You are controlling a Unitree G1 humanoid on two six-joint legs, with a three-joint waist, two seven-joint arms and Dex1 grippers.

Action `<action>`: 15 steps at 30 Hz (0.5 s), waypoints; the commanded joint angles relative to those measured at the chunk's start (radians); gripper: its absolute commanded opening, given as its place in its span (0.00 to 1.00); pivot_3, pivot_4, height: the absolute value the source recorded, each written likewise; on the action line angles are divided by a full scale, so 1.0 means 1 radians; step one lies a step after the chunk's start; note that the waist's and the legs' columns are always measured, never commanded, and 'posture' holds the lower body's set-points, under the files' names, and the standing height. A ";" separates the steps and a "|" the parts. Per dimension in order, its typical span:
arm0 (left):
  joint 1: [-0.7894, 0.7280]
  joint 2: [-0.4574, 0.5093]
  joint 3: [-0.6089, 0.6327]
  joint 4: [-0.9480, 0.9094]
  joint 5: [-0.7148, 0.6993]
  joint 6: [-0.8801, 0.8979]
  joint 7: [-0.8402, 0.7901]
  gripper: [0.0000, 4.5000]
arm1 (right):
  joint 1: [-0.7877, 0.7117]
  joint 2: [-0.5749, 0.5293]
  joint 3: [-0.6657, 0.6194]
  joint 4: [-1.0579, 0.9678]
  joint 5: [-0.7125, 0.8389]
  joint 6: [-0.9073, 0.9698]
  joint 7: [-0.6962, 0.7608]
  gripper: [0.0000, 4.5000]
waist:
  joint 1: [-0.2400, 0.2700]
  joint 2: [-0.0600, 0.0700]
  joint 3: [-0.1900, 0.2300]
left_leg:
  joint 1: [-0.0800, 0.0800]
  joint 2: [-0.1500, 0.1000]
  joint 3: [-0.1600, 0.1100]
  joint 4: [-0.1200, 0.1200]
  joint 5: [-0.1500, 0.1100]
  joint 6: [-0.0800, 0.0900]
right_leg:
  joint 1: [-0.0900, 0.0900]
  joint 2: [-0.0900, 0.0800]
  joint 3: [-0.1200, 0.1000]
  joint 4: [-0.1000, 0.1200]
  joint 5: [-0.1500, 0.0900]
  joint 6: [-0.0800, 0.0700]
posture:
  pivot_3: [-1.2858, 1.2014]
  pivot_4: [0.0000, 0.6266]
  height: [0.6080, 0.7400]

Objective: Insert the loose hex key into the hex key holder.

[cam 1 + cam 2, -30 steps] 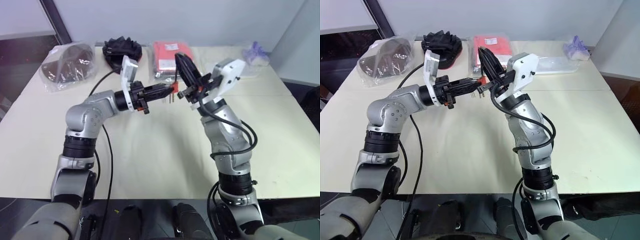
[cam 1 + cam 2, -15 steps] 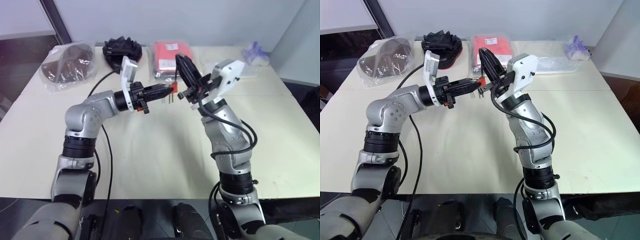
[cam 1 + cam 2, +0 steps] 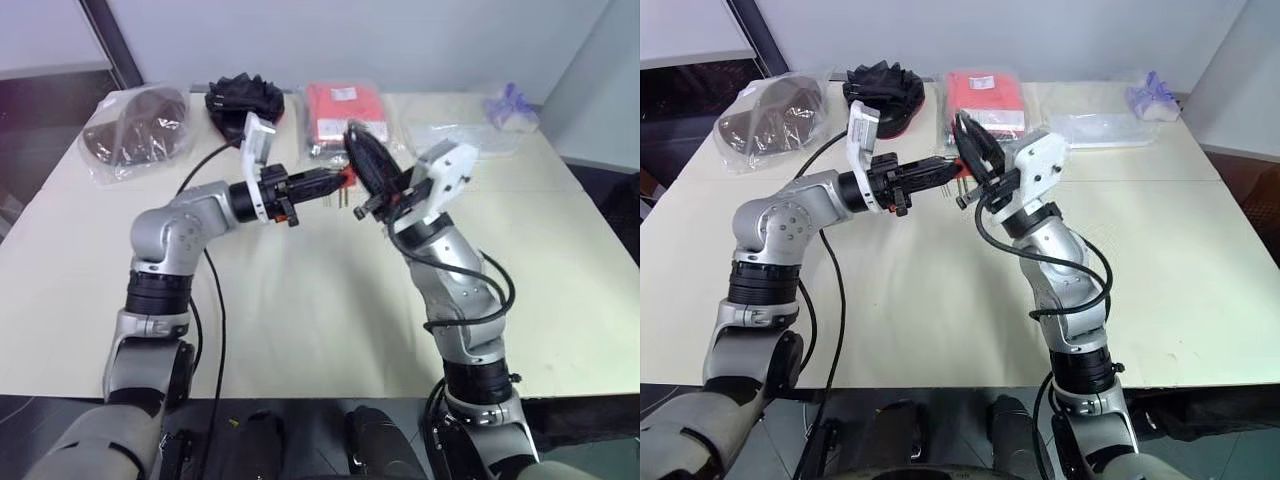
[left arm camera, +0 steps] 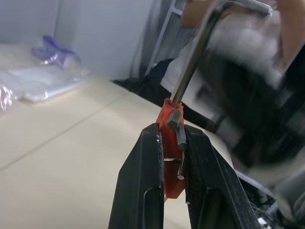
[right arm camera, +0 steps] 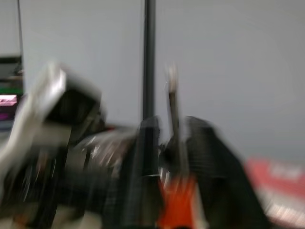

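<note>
1. Between the left gripper's (image 4: 174,132) two black fingers (image 4: 147,181) sits the holder (image 4: 171,162), pinched from both sides, its orange top poking out past the fingertips
2. Short grey keys (image 4: 181,138) lie along the holder's face, just inside the fingertip on one side
3. From the holder's top, beyond the left fingertips, the key (image 4: 190,62) rises as a long thin rod, its lower end in the holder and its bent end far out from the fingers
4. Right gripper (image 5: 174,121) is up around the key's upper part; its fingers (image 5: 209,162) stand spread, one on each side of the rod, with a gap showing either side, though the right wrist view is smeared
5. Below the right fingers, in the gap between them, the orange holder shows
6. Both grippers meet tip to tip above the table (image 3: 300,300), left fingers pointing across at the right ones
7. Beyond both sets of fingertips, at the table's far edge, lies a red packet (image 3: 335,110) in clear plastic, well apart from the holder
</note>
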 commanded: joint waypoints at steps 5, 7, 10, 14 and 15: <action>-0.003 0.007 0.001 -0.065 -0.013 -0.033 -0.029 0.01 | 0.000 0.012 -0.046 -0.027 0.075 0.069 -0.015 0.99 | 0.000 0.000 0.000 | 0.000 0.000 0.000 0.000 0.000 0.000 | 0.000 0.000 0.000 0.000 0.000 0.000 | 0.52 0.24 1.00; 0.001 0.007 -0.001 -0.066 -0.012 -0.035 -0.029 0.01 | 0.024 -0.004 -0.051 -0.056 0.073 0.075 -0.014 0.99 | 0.000 0.000 0.000 | 0.000 0.000 0.000 0.000 0.000 0.000 | 0.000 0.000 0.000 0.000 0.000 0.000 | 0.52 0.24 1.00; 0.004 0.005 0.000 -0.067 -0.014 -0.032 -0.025 0.01 | 0.089 -0.034 -0.066 -0.134 0.099 0.101 -0.011 0.99 | 0.003 0.000 0.000 | 0.000 0.000 0.000 0.000 0.000 0.000 | 0.000 0.000 0.000 0.000 0.000 0.000 | 0.52 0.24 1.00; 0.027 -0.004 -0.006 -0.077 -0.027 -0.007 -0.022 0.01 | 0.220 -0.113 -0.127 -0.303 0.231 0.207 0.015 0.99 | 0.005 0.000 0.000 | 0.000 0.000 0.000 0.000 0.000 0.000 | 0.001 0.000 0.000 -0.002 0.000 0.000 | 0.52 0.24 1.00; 0.040 -0.007 -0.014 -0.081 -0.031 0.004 -0.027 0.01 | 0.261 -0.143 -0.151 -0.344 0.273 0.240 0.024 0.99 | 0.007 0.000 0.000 | 0.000 0.000 0.000 0.000 0.000 0.000 | 0.001 0.000 0.000 -0.002 0.000 0.000 | 0.52 0.24 1.00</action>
